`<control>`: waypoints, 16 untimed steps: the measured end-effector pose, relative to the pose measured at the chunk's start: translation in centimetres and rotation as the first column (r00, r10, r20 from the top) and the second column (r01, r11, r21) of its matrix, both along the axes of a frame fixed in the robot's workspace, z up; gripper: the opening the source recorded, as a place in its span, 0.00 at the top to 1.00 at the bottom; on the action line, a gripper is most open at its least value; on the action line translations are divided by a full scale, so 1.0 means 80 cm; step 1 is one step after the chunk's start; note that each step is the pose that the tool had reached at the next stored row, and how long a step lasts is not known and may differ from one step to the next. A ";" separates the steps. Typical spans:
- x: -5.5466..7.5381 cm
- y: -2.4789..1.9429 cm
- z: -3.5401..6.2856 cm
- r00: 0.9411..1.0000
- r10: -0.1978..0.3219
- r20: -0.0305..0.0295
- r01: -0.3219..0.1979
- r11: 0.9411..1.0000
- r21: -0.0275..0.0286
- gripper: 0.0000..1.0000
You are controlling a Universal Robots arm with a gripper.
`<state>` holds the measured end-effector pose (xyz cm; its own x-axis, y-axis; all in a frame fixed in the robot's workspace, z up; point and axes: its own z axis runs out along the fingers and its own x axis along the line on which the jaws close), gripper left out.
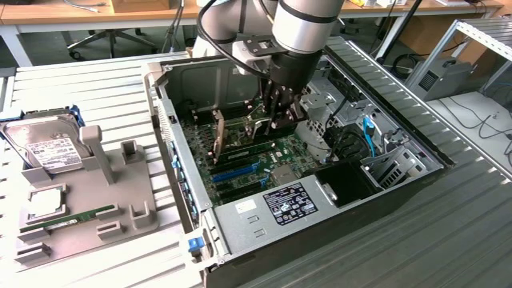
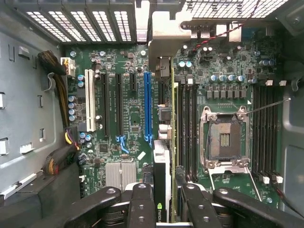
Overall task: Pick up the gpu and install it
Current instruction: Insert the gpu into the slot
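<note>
One gripper [image 2: 164, 211] reached down inside the open computer case [image 1: 232, 228], in the middle of the exterior frame. Its two black fingers [image 2: 141, 204] pinched the gpu [image 2: 160, 164] by its flat faces. The card stood on edge over the motherboard [image 2: 135, 114], just beside the one blue slot [image 2: 147, 104], with its pale bracket [image 2: 161, 28] toward the vented rear wall. I judged it was held that way so the connector edge faced the board and the bracket met an opening. On the board I counted one white slot [image 2: 89, 107] and one empty CPU socket [image 2: 224, 137]. I could not tell whether the card touched a slot. At the exterior view's left, a grey tray [image 1: 112, 186] held one hard drive [image 1: 48, 150] and one green RAM stick [image 1: 68, 219], parked well apart from the work.
</note>
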<state>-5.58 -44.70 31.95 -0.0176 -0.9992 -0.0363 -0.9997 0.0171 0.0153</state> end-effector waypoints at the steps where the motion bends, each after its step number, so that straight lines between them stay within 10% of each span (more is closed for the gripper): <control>1: 0.000 0.0000 -0.001 1.000 0.000 0.000 0.000 1.000 0.000 0.73; 16: 0.000 0.0001 -0.007 1.000 0.000 0.000 0.000 1.000 0.000 0.73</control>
<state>-5.58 -44.70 31.38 -0.0176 -0.9992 -0.0366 -0.9997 0.0171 0.0151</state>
